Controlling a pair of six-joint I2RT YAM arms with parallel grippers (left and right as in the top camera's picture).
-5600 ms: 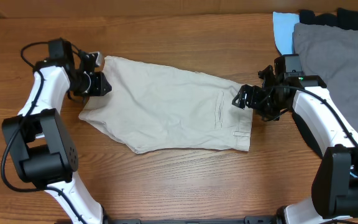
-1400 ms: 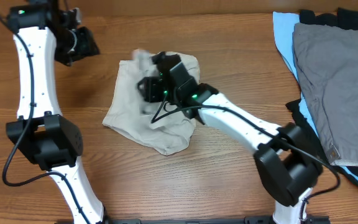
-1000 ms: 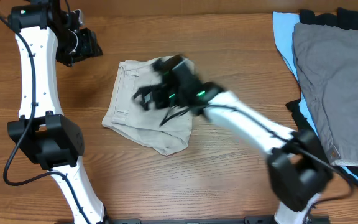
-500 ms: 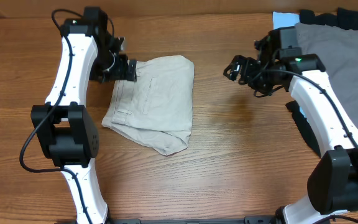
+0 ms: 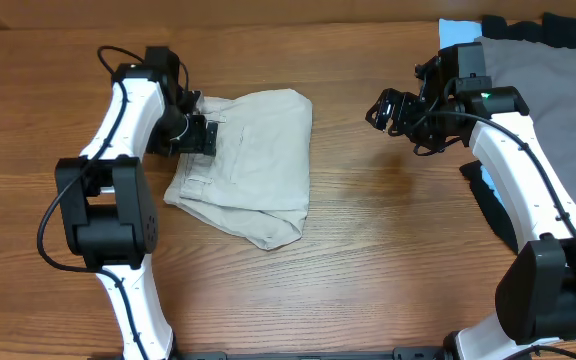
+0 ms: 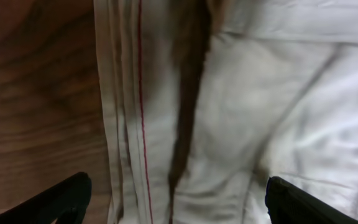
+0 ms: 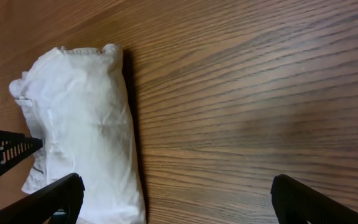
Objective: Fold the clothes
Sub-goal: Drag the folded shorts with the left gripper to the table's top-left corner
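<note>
While the cream shorts lie doubled over left of the table's middle, their longer side running from the far edge toward the robot, the left gripper hangs over the middle of their left edge by the waistband. Its jaws are spread wide, with cloth beneath and nothing pinched. The right gripper, equally wide and empty, hovers well apart to the right, so the left arm is clearly nearer. I'd judge another fold needs room on the near side, where bare wood lies. The grey shorts sit far right.
</note>
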